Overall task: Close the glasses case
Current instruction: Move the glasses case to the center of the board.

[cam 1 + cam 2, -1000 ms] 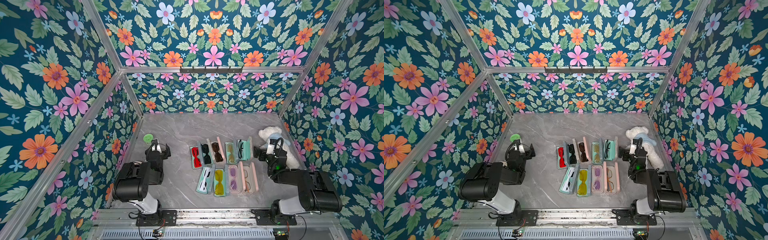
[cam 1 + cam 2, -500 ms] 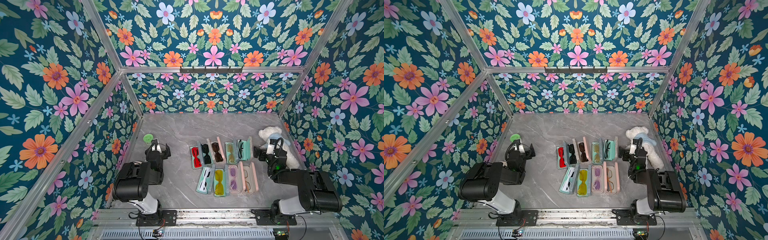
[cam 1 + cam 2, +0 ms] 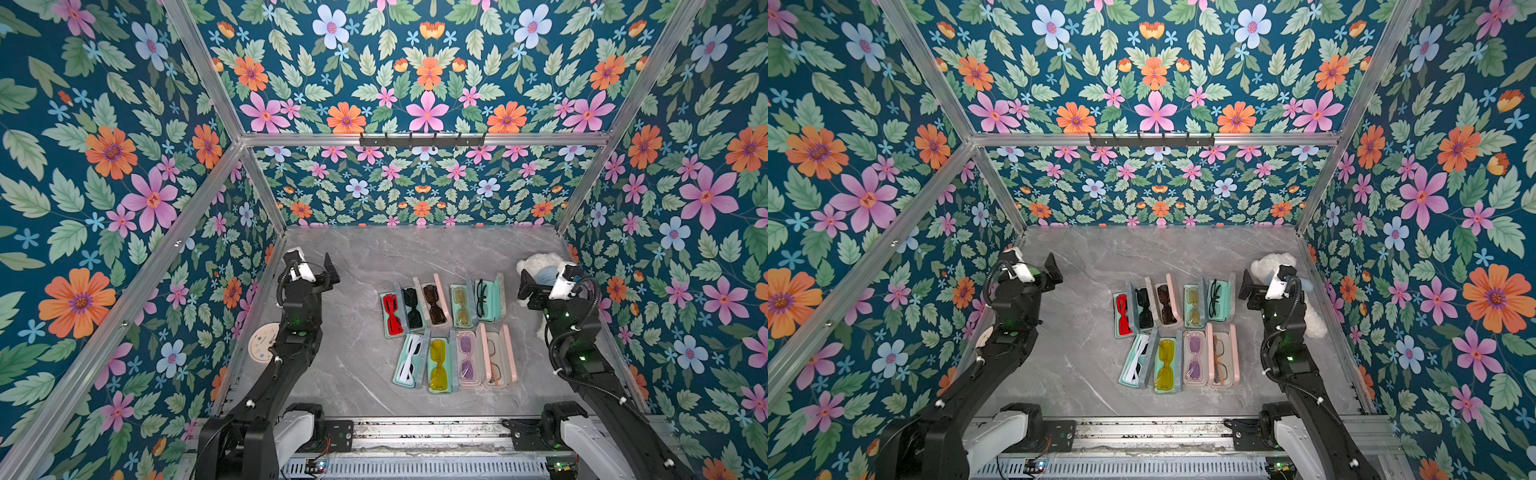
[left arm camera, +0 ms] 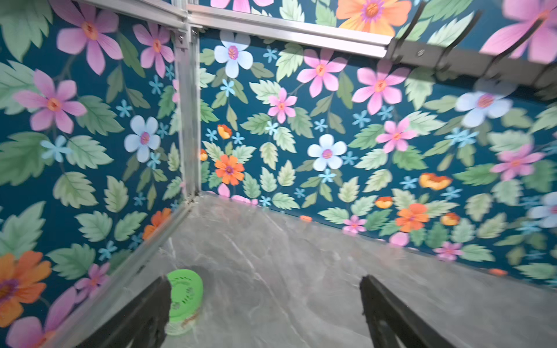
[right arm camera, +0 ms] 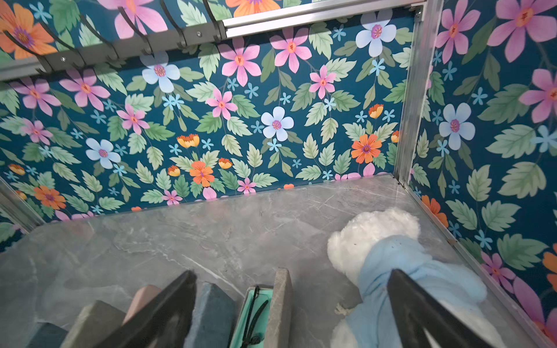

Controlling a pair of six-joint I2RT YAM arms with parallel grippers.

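Both arms have unfolded upward, left gripper [image 4: 265,280] and right gripper [image 5: 291,274] spread wide and empty, flanking the open cases [image 3: 489,299], apparently poised to shut one.

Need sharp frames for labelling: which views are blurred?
Left wrist: smeared toward the hook rail, jar slightly soft. Right wrist: crisp, plush fur resolved. Both top views: sharp and evenly lit, cases clear.
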